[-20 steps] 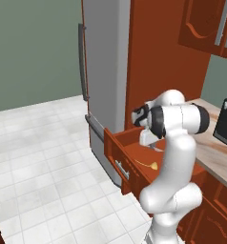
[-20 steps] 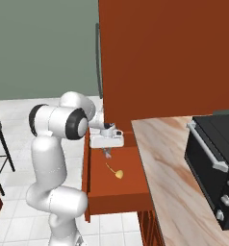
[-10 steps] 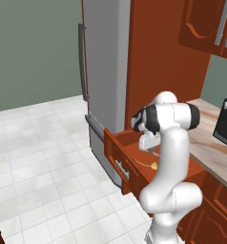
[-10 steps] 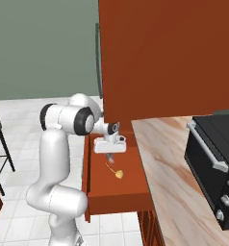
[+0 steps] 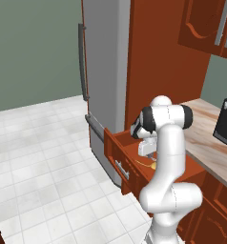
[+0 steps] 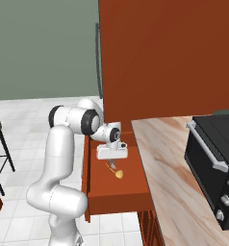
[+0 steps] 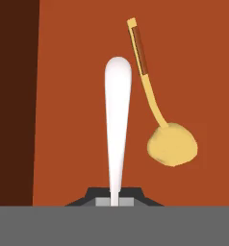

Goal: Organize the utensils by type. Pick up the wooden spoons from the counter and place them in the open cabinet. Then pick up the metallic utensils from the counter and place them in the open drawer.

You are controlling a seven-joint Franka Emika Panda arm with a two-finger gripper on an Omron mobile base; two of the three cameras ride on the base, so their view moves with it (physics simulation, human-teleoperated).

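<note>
fridge (image 5: 103, 71): tall grey unit, left of the drawer in left base view, well apart from the hand
cabinet front (image 6: 169, 53): reddish-brown panel above the counter, directly behind the open drawer
counter (image 6: 174, 192): pinkish-tan marble with brown veins, just right of the drawer in right base view
oven (image 6: 215, 158): black box with silver bar handle and knobs, sits on the counter, well apart from the hand
arm (image 5: 170, 167): white, bent over the drawer, wrist pointing down into it
drawer (image 6: 117, 185): pulled out, reddish-brown floor bare except for the spoon; silver bar handle on the front, seen in left base view
gripper (image 6: 111, 154): above the drawer floor, toward its back half; fingers pressed together, pinching the thin end of the metal utensil
metal utensil (image 7: 118, 125): pale, slim, rounded far end; sticks straight out from between the fingertips, over the drawer floor; touching the floor or not, cannot tell
spoon (image 7: 168, 139): small yellow one, lies flat in the drawer, just beside the metal utensil, not touching it; bowl nearer the hand, handle pointing away, tilted slightly toward the utensil's tip
</note>
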